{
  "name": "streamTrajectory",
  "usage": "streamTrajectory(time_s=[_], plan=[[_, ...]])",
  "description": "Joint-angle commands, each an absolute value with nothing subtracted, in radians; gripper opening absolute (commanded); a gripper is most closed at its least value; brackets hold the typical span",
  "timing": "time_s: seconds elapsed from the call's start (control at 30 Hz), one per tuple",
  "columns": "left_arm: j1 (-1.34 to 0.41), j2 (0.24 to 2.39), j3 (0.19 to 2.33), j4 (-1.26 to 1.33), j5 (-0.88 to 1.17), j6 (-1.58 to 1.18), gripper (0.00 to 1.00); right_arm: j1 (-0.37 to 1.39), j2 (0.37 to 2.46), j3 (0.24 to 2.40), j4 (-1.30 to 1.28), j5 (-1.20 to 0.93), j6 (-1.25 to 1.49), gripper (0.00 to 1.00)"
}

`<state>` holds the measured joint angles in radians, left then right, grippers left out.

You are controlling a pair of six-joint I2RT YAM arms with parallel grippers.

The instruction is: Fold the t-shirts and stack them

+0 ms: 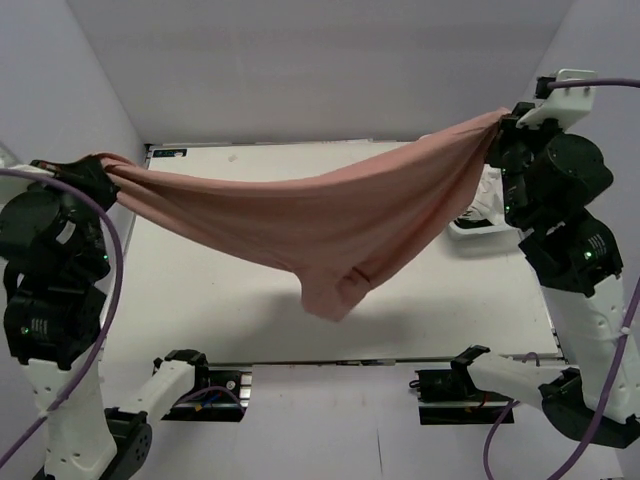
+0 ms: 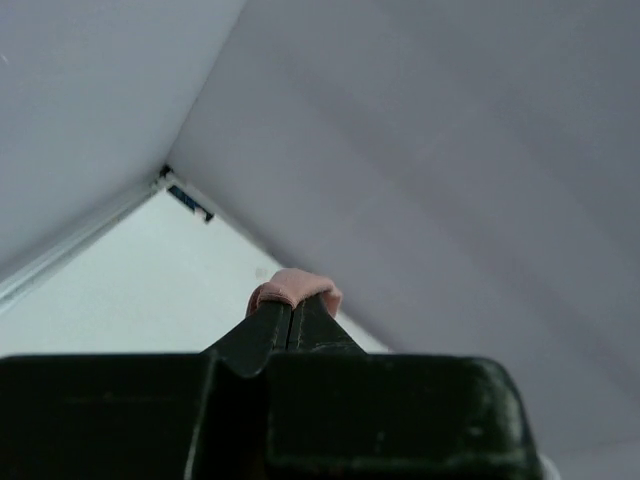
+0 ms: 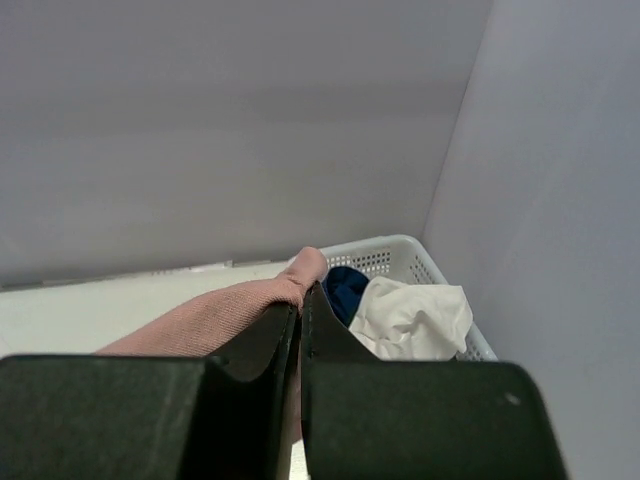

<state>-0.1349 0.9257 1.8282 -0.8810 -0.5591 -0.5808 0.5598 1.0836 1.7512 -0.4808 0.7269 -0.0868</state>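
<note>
The table (image 1: 200,300) offers broad open room under the pink shirt (image 1: 320,225), which hangs in the air as a sagging band between both arms. Its lowest bunch droops toward the near edge, so lowered from here it may land crumpled or spill over that edge. The basket (image 3: 400,255) on the right holds the blue shirt (image 3: 345,285) and white shirt (image 3: 410,315), close enough for the right arm to knock it. The left gripper (image 1: 95,172) and right gripper (image 1: 500,125) each pinch only a small fold of pink cloth, and a hard pull could slip it free.
</note>
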Motion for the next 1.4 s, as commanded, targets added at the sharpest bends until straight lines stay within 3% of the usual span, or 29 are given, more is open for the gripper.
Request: streamTrajectory(time_s=[0.0, 0.27, 0.47, 0.5, 0.53, 0.63, 0.67, 0.7, 0.8, 1.03, 1.17, 1.2, 1.3, 1.33, 1.37], plan=[[-0.137, 1.018, 1.726, -0.894, -0.457, -0.606, 0.0, 0.545, 1.149, 1.746, -0.502, 0.741, -0.083, 0.0], [-0.126, 1.097, 1.281, -0.776, -0.322, -0.725, 0.0, 0.419, 1.408, 1.508, -0.447, 0.465, 0.052, 0.0], [-0.126, 1.248, 1.06, -0.624, -0.262, -0.755, 0.0, 0.354, 1.71, 1.575, -0.442, 0.241, 0.054, 0.02], [-0.126, 1.276, 1.051, -0.624, -0.253, -0.765, 0.0, 0.354, 1.739, 1.594, -0.486, 0.229, 0.043, 0.12], [-0.126, 1.302, 1.051, -0.624, -0.253, -0.765, 0.0, 0.354, 1.808, 1.641, -0.504, 0.226, 0.044, 0.45], [-0.126, 1.365, 1.06, -0.624, -0.239, -0.765, 0.0, 0.365, 1.836, 1.715, -0.584, 0.169, 0.035, 0.71], [-0.126, 1.365, 1.06, -0.624, -0.239, -0.765, 0.0, 0.37, 1.821, 1.71, -0.589, 0.158, 0.028, 0.85], [-0.126, 1.365, 1.06, -0.615, -0.239, -0.765, 0.0, 0.391, 1.781, 1.689, -0.603, 0.152, 0.023, 0.9], [-0.126, 1.365, 1.06, -0.606, -0.25, -0.765, 0.0, 0.41, 1.654, 1.605, -0.627, 0.123, 0.052, 0.9], [-0.126, 1.365, 0.991, -0.603, -0.288, -0.765, 0.01, 0.634, 1.343, 1.1, -0.701, -0.026, 0.179, 0.9], [-0.126, 1.378, 0.937, -0.603, -0.258, -0.813, 0.35, 0.843, 1.284, 0.98, -0.715, -0.061, 0.259, 0.9], [-0.126, 1.378, 0.925, -0.613, -0.258, -0.822, 0.6, 0.868, 1.273, 0.951, -0.707, -0.063, 0.267, 0.9], [-0.126, 1.364, 0.925, -0.64, -0.247, -0.834, 0.8, 0.983, 1.275, 0.908, -0.709, -0.037, 0.293, 0.9], [-0.126, 1.364, 0.925, -0.64, -0.247, -0.845, 0.96, 1.023, 1.284, 0.902, -0.704, -0.005, 0.296, 0.9], [-0.126, 1.339, 0.916, -0.649, -0.256, -0.857, 1.0, 1.054, 1.293, 0.882, -0.68, -0.005, 0.298, 0.9]])
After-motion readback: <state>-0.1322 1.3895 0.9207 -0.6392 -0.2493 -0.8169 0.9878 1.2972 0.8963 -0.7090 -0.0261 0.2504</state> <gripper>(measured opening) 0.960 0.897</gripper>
